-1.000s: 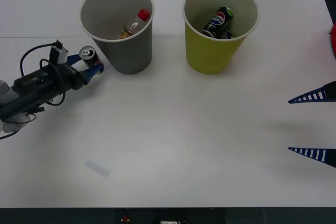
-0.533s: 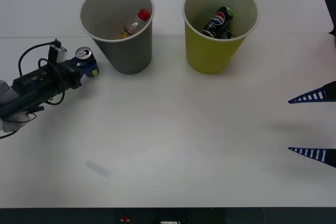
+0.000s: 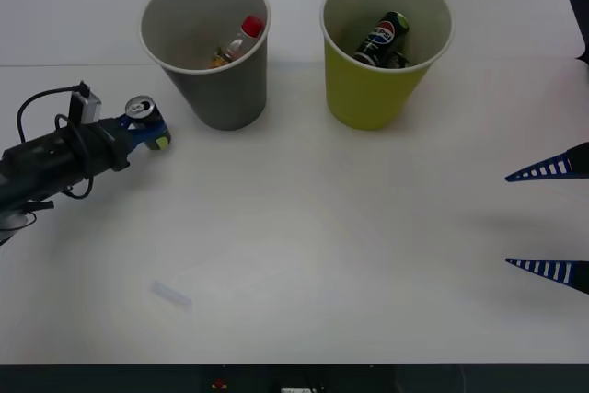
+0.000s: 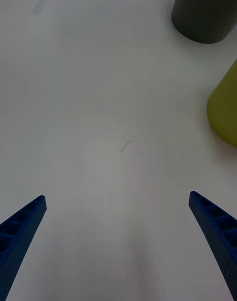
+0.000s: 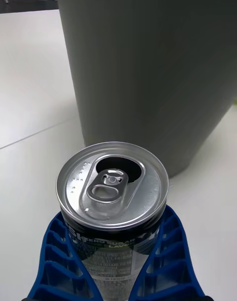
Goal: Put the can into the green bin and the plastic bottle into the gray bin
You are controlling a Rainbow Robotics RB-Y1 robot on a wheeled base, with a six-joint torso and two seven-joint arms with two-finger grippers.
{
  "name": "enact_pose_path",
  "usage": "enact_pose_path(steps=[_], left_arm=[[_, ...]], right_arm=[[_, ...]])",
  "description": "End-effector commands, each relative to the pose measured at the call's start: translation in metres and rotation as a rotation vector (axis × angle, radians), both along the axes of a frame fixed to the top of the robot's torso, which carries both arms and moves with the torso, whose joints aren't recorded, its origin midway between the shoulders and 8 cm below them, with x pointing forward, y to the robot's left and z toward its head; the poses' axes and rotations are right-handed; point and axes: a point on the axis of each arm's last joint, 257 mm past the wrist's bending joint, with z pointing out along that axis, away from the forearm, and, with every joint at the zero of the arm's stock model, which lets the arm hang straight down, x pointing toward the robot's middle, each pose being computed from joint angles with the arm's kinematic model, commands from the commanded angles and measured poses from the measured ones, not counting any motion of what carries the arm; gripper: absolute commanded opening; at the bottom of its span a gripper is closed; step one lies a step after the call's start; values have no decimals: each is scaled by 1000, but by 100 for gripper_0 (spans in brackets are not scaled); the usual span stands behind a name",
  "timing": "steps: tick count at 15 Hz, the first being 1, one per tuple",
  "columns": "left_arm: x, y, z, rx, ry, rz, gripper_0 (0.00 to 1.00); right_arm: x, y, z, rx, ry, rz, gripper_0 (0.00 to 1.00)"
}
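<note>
My left gripper [image 3: 145, 124] is shut on a small black can [image 3: 140, 108] with a silver top, held upright just left of the gray bin [image 3: 225, 89]. In the left wrist view the can [image 5: 112, 182] sits between the blue fingers [image 5: 54, 261], with the gray bin's wall [image 5: 148, 59] close behind it. The plastic bottle [image 3: 237, 41], red-capped, lies inside the gray bin. The green bin [image 3: 373, 89] stands to its right and holds another black can [image 3: 385, 36]. My right gripper [image 3: 508, 219] hangs open at the table's right edge, away from both bins.
A faint smudge [image 3: 171, 294] marks the white table near its front left. The right wrist view has the open right gripper [image 4: 117, 197] over bare table, with the gray bin [image 4: 205, 14] and the green bin [image 4: 227, 108] beyond.
My left gripper has drawn back to the left and slightly nearer with the can, away from the gray bin. The right arm has not moved.
</note>
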Motion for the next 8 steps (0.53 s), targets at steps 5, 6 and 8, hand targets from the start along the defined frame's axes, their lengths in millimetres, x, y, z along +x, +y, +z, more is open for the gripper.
enact_pose_path(steps=[5, 6, 8], left_arm=[[-50, 11, 14, -22, 128, -179, 0], [-56, 13, 16, -30, 148, -194, 0], [-65, 9, 20, -32, 183, -237, 0]], right_arm=[[0, 0, 0, 0, 0, 0, 100], [0, 0, 0, 0, 0, 0, 100], [0, 0, 0, 0, 0, 0, 100]])
